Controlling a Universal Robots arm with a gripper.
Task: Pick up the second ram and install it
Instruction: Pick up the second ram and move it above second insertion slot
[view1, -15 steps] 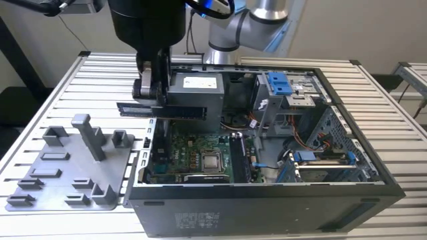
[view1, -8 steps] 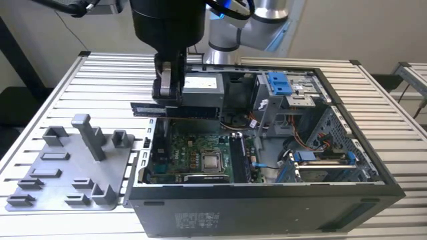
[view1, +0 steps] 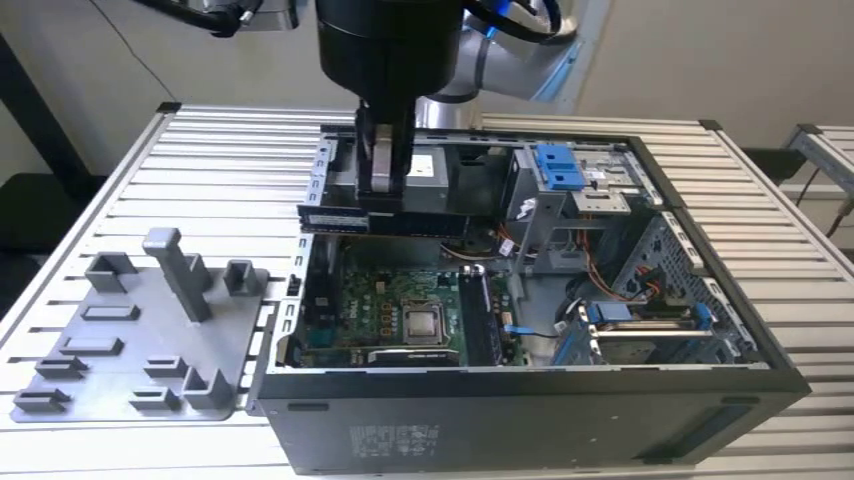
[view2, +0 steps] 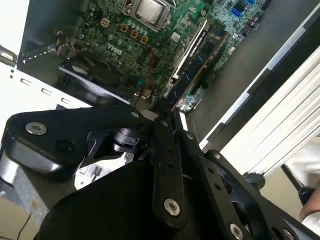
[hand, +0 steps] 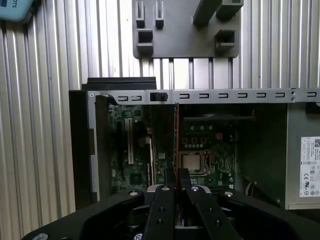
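While aloft, slim dark second ram (view1: 350, 218)

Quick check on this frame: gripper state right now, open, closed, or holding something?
Gripper: shut on the second ram, held over the open computer case.

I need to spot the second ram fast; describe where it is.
In the exterior view, find the open black computer case. Above its motherboard, the end effector grips the second ram, a long dark stick held level in the air, unlike the other stick already seated in a slot.
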